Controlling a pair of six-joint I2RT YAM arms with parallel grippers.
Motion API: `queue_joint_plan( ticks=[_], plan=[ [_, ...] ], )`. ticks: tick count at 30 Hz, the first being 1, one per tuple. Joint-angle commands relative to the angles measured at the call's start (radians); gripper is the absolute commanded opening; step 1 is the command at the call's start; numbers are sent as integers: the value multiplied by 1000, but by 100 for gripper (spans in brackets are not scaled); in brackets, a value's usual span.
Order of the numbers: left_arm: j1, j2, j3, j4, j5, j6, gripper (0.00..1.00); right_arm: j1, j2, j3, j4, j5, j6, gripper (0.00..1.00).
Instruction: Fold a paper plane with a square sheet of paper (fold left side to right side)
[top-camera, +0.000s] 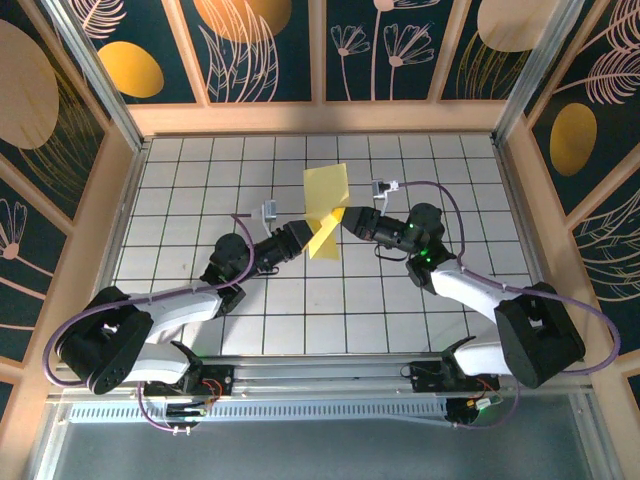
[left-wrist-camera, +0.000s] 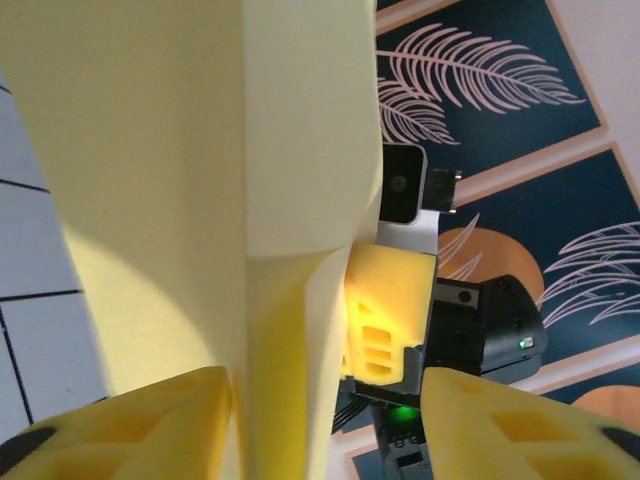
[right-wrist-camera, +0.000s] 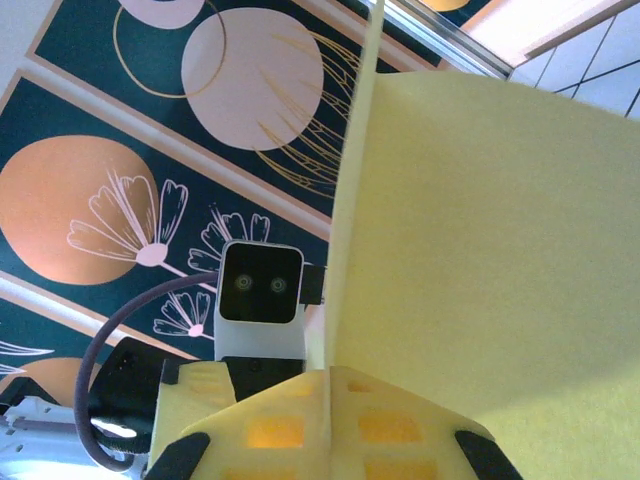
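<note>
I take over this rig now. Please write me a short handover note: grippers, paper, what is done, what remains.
Right gripper: shut on the square sheet of paper, holding it above the table.
Left gripper: open, fingers on both sides of the paper's lower part, not clamped.
Done: paper lifted and bent along a crease.
Left: no plane shape yet; the folds remain.

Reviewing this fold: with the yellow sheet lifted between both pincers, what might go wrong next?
The right pincer clamps one edge of the raised square sheet of paper; a sideways pull might tear it or slip it free. The left pincer stands open around the bowed sheet; closing there could press a stray crease.
</note>
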Motion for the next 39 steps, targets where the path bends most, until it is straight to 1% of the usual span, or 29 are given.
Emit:
queue_joint_plan(
  ticks=[1, 5, 8, 10, 12, 14, 17, 20, 21, 24, 26, 28, 29, 31, 32, 33, 35, 36, 39],
  plan=[
    [-4, 2, 23, 54, 7, 1, 39, 8, 0, 3, 61, -7, 7, 8],
    [-4, -18, 27, 2, -2, 24, 15, 5, -17, 6, 19, 0, -22, 18],
    [-4, -52, 39, -101, -14, 68, 1, -6, -50, 7, -78, 20, -82, 27],
    [-4, -90, 63, -234, -28, 123, 0, -18, -89, 8, -195, 57, -147, 32],
    [-4, -136, 117, -437, -61, 212, 0, -27, -138, 17, -352, 129, -235, 39],
    [-4, -166, 202, -719, -117, 322, 0, -34, -188, 47, -571, 264, -341, 45],
    [-6, -160, 335, -1081, -204, 460, 0, -40, -234, 92, -834, 494, -452, 53],
    [-23, -116, 449, -1342, -296, 544, 0, -58, -268, 106, -985, 658, -506, 59],
    [-38, -98, 484, -1409, -336, 561, 0, -65, -278, 105, -1015, 694, -517, 62],
    [-122, -12, 633, -1644, -531, 597, 0, -86, -305, 100, -1080, 794, -537, 69],
    [-179, 70, 731, -1793, -677, 588, 0, -99, -321, 94, -1104, 834, -542, 72],
    [-236, 171, 830, -1941, -819, 547, 0, -112, -336, 85, -1112, 862, -545, 77],
    [-260, 215, 871, -2021, -876, 513, 0, -118, -342, 82, -1114, 868, -545, 78],
    [-309, 325, 968, -2198, -1026, 418, 0, -128, -353, 73, -1113, 871, -545, 80],
    [-326, 361, 1005, -2272, -1077, 372, 0, -131, -356, 69, -1111, 873, -542, 80],
    [-344, 431, 1045, -2349, -1129, 319, 0, -135, -360, 64, -1109, 871, -540, 80],
    [-373, 509, 1097, -2457, -1191, 231, 0, -141, -364, 51, -1100, 865, -536, 81],
    [-383, 543, 1109, -2471, -1203, 216, 0, -142, -365, 46, -1096, 859, -531, 81],
    [-399, 594, 1109, -2445, -1172, 177, 0, -148, -365, 38, -1085, 840, -528, 81]
  ],
)
